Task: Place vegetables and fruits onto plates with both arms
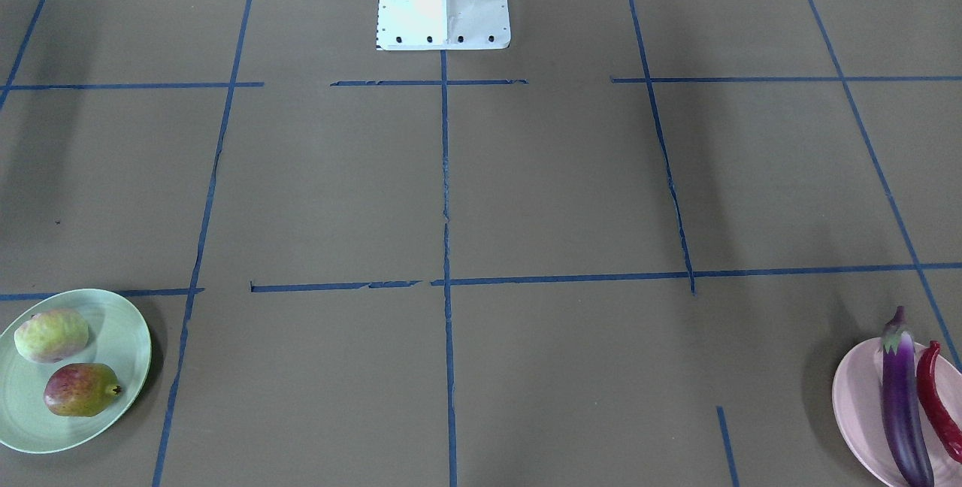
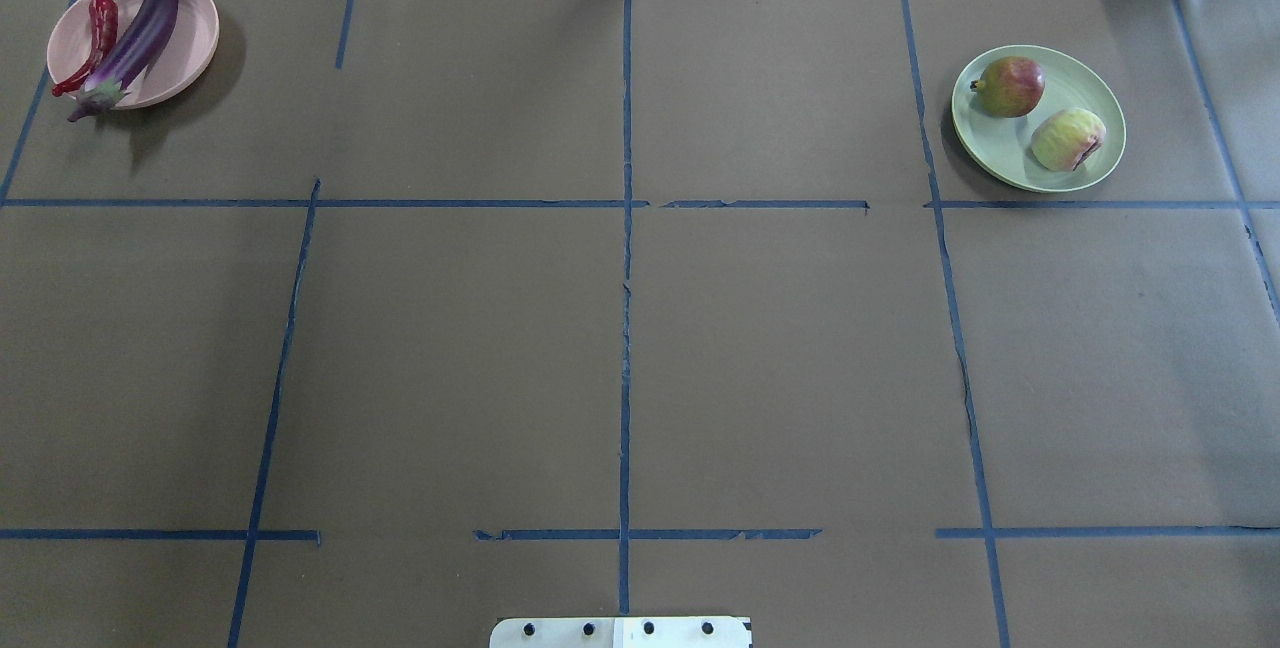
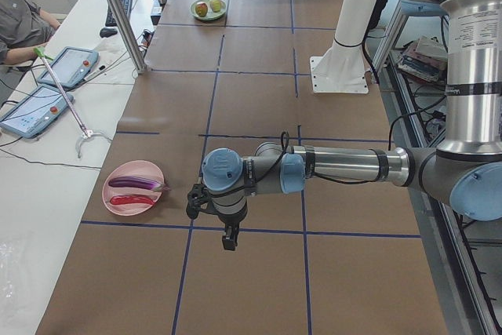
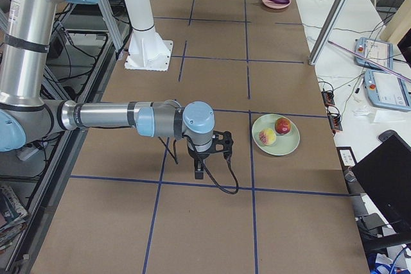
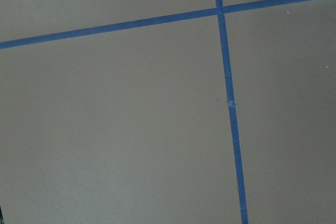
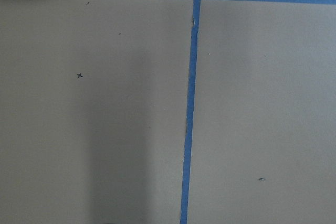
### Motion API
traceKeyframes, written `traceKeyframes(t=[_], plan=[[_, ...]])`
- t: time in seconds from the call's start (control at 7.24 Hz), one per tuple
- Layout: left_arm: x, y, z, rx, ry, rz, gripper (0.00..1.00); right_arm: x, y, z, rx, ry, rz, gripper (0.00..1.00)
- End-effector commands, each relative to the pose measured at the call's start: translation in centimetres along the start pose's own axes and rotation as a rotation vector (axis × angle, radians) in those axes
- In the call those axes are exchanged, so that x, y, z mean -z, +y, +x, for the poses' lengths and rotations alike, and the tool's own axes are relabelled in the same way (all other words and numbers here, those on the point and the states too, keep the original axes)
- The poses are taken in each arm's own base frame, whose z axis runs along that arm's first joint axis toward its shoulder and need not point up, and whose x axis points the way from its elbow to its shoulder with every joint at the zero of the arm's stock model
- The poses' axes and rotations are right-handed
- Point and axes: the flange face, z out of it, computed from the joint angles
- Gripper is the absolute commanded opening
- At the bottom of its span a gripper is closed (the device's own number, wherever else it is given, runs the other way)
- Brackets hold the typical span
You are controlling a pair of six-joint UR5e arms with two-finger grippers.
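Brown papered table (image 2: pixel 450 348); left tool (image 3: pixel 228 241) and right tool (image 4: pixel 200 173) only in side views, spread impossible to tell.

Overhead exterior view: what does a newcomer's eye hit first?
The two loaded plates in the far corners stand out. A pink plate on the robot's left holds the purple eggplant and red chili, and a green plate on its right holds the red-yellow fruit and pale fruit. In the side views, the left gripper and right gripper each hang above the brown tabletop near those plates.
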Motion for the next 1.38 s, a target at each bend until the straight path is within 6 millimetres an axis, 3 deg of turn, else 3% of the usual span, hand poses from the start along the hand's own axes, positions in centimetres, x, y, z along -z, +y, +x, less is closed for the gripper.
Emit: traceKeyframes(t=[0.0,0.41,0.55,0.69,1.24], plan=[[0.5,-0.3,0.8,-0.016,0.026,0.024,1.0,-0.1,0.0,0.1,0.001,0.008,0.0,1.0],[0.4,-0.2,0.5,-0.015,0.011,0.024,1.0,-0.2,0.0,0.2,0.002,0.007,0.001,1.0],[-0.6,1.4,0.0,-0.001,0.016,0.008,1.0,-0.2,0.0,0.2,-0.001,0.005,0.0,1.0],[-0.8,1.7,-0.1,0.0,0.021,0.004,1.0,-0.2,0.1,0.2,-0.008,0.004,-0.001,1.0],[-1.0,1.8,-0.2,0.005,0.022,0.001,1.0,-0.4,0.1,0.3,-0.009,0.005,-0.003,1.0]])
